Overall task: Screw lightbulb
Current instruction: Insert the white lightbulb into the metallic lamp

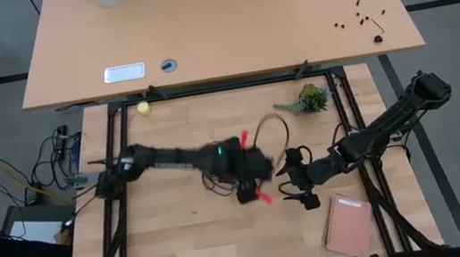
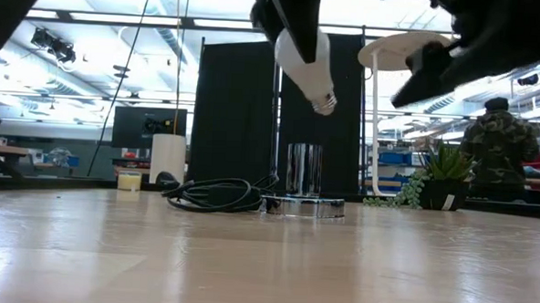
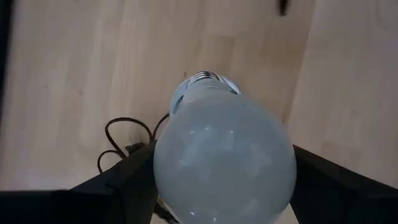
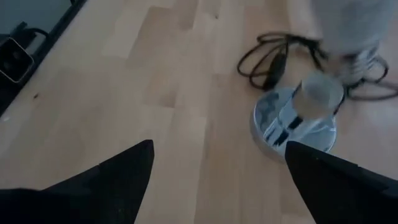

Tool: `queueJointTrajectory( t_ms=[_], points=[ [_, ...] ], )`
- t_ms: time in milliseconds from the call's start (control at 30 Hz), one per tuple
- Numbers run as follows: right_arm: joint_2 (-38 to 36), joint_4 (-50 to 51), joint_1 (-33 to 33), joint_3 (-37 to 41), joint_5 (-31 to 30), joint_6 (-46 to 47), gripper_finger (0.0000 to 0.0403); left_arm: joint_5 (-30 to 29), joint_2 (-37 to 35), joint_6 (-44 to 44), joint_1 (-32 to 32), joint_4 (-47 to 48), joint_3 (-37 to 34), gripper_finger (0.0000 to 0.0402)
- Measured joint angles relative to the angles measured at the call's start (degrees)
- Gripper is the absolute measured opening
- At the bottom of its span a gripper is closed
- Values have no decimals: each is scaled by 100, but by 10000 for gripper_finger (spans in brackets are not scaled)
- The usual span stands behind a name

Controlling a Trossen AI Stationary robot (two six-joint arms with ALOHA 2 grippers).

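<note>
The white lightbulb [image 2: 305,60] hangs in the air with its grey screw base [image 2: 324,102] pointing down and tilted. My left gripper [image 1: 251,180], at the table's middle, is shut on it. Below it, with a gap, stands the shiny socket [image 2: 304,176] on its round silver disc [image 4: 292,121]; a black cord [image 2: 215,195] lies coiled beside the socket. My right gripper [image 4: 214,158] hovers open just right of the socket, nothing between its fingers. My left gripper pinches the bulb's wide glass end [image 3: 166,171] between its two fingers [image 3: 124,183], one on each side. The fingers come from above, slanting down. The bulb is lifted clear of the table, tilted, with its screw base [image 3: 204,81] lowest, above the socket.
A small potted plant [image 1: 311,97] stands at the table's far right. A brown notebook [image 1: 347,225] lies near the front right. A small yellowish cylinder [image 1: 144,108] sits at the far left edge. Behind the table, a person [image 2: 498,148] stands in the room.
</note>
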State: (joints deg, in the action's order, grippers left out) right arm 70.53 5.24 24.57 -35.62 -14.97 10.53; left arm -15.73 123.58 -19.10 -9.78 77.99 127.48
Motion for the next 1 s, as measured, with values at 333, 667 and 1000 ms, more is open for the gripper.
queueJointTrajectory(
  t_ms=[333,667,1000],
  points=[
    [-50,-1260,-13,941,7,753,372,1808,7,742,1149,250,-10,294],
    [353,-2173,-280,1064,79,600,372,2680,9,897,1357,264,-22,294],
    [916,-2885,-494,1063,414,576,372,2605,184,971,1313,310,-26,294]
  ],
)
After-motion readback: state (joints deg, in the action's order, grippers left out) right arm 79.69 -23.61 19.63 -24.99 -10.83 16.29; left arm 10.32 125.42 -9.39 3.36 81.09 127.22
